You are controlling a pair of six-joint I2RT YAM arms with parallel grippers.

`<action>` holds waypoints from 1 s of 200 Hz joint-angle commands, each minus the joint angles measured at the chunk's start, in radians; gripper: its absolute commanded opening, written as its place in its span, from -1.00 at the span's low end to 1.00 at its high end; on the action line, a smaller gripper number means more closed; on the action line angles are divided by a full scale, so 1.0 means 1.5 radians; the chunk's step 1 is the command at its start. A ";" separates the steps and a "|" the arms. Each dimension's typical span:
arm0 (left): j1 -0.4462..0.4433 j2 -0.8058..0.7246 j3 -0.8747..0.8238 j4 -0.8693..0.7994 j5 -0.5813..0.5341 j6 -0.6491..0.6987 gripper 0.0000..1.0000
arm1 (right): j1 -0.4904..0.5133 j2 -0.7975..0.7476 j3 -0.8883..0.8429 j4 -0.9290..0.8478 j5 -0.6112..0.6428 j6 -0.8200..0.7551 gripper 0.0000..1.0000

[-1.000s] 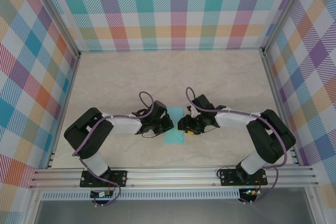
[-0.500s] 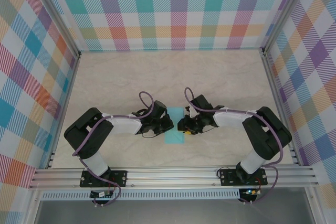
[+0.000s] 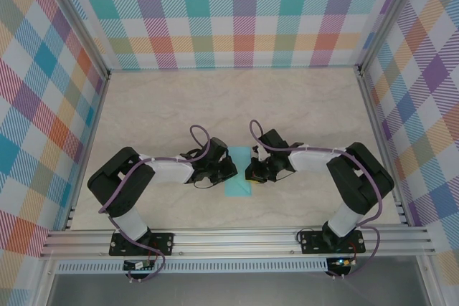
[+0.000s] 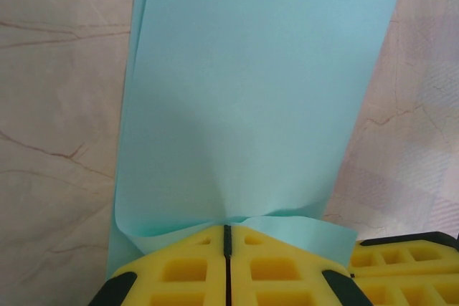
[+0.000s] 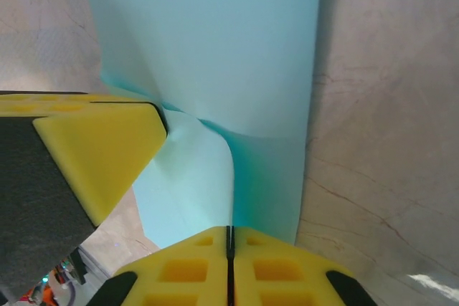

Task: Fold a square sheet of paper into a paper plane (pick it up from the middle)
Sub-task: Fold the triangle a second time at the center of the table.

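The left hand and right hand were clamped shut on opposite sides of the square sheet of paper.

The square sheet of paper is thin, matt light-teal paper, smooth apart from soft buckles. The table has a pale marble-look surface, finely veined and of low sheen. The left gripper and right gripper have matt yellow plastic fingers moulded with square recesses and black trim, and a ribbed rail of silvery metal runs along the table's near edge.
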 commanded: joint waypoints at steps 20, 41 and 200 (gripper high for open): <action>-0.014 -0.010 -0.022 0.004 -0.011 -0.007 -0.79 | -0.003 0.023 0.021 -0.020 0.018 -0.031 -0.89; -0.013 -0.025 -0.022 0.011 -0.008 0.000 -0.70 | -0.004 0.028 0.017 -0.019 0.029 -0.030 -0.89; -0.021 -0.034 -0.029 0.074 0.030 0.017 -0.49 | -0.003 0.050 0.008 -0.008 0.041 -0.010 -0.99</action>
